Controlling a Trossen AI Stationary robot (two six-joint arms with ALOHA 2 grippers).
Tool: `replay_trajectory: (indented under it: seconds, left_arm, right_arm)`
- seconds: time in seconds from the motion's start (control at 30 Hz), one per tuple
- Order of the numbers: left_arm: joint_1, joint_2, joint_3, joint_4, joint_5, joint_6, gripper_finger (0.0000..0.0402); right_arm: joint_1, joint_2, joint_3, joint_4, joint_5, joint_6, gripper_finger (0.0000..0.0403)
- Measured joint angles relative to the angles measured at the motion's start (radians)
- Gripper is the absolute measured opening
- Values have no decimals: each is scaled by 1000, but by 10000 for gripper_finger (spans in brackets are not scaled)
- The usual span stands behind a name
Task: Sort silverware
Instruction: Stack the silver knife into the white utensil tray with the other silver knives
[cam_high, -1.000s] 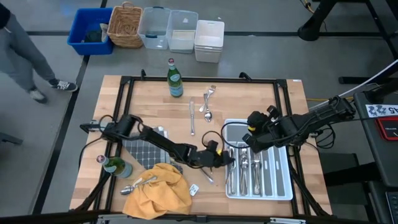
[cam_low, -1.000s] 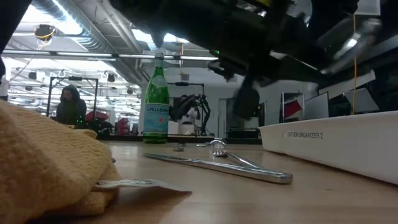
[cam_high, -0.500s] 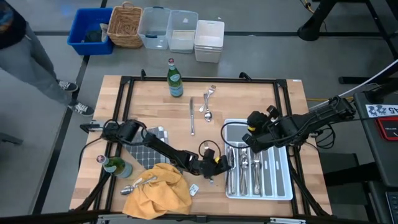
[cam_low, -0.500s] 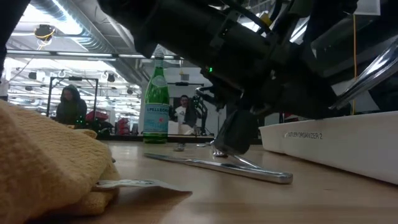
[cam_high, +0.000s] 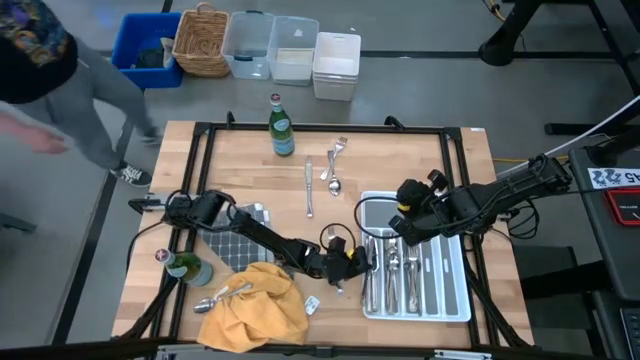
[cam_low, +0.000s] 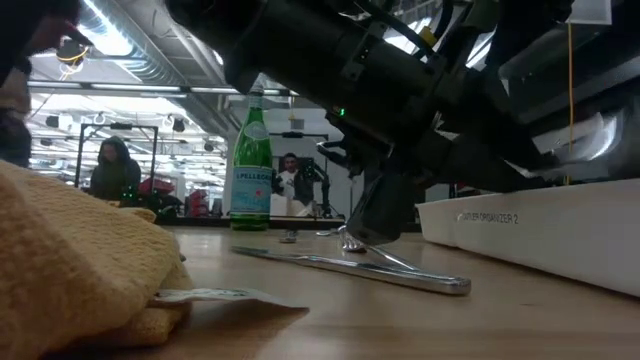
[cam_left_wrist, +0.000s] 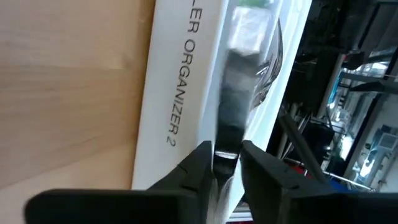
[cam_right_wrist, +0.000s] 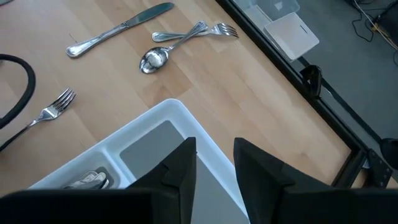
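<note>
A silver fork (cam_high: 336, 284) lies flat on the wood table just left of the white divided tray (cam_high: 452, 300), which holds several pieces of silverware. My left gripper (cam_high: 347, 266) is low over the tray's left compartment, just opening. In the left wrist view its fingers (cam_left_wrist: 199, 165) stand on either side of a knife. My right gripper (cam_right_wrist: 214, 165) hovers open and empty above the tray's far left corner (cam_right_wrist: 168, 109). A knife (cam_high: 309, 190), a fork (cam_high: 336, 153) and a spoon (cam_high: 334, 184) lie loose farther back. My left gripper has the knife between its two fingers, which slant down along the knife. I cannot tell whether they touch it. The fork lies on the table (cam_low: 400, 270).
A yellow cloth (cam_high: 255, 305) with a spoon (cam_high: 215, 300) on it lies near the front edge. Beside it are a checkered mat (cam_high: 232, 245) and a green bottle (cam_high: 190, 268). Another bottle (cam_high: 282, 125) stands at the back. Bins and a basket (cam_high: 200, 42) sit beyond the table, where a person (cam_high: 40, 60) walks.
My left gripper has sunk toward the tray's left compartment, shifted slightly toward the table's near edge, and rolled about its own axis. The fork has stayed put on the table. The person at the far left has walked on.
</note>
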Motion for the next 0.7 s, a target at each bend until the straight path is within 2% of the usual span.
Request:
replay_trajectory:
  seconds: [0.23, 0.4, 0.7]
  left_arm:
    - [21, -1, -1, 16, 0, -10, 119]
    - [40, 1, -3, 55, -6, 48, 119]
    - [116, -11, -4, 84, 51, 192, 116]
  right_arm:
    - [0, 0, 0, 0, -1, 0, 111]
    - [0, 0, 0, 0, -1, 0, 111]
    - [0, 0, 0, -1, -28, 0, 111]
